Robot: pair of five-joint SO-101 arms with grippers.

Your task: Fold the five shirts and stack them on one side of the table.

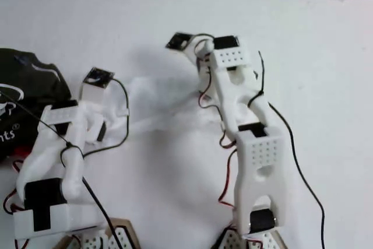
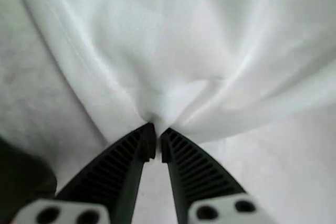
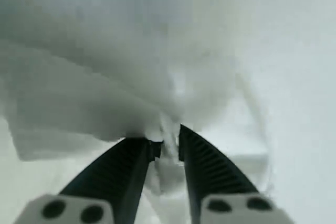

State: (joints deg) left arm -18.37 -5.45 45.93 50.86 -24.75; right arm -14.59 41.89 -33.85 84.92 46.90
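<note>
Shirt [image 2: 173, 51] sits pinched in left claw [image 2: 156, 135] and right claw [image 3: 167, 141].

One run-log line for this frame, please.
left gripper: shut on white shirt | right gripper: shut on white shirt | white shirt: bunched on table | dark shirt: heaped at table edge

Open across the right-hand bench [image 1: 332, 86]; blocked at left by a dark shirt heap [image 1: 29, 86] (just beside the left arm [image 1: 58, 144]).

Overhead looks down; wrist cameras close, sharing shirt [image 2: 184, 51].
</note>
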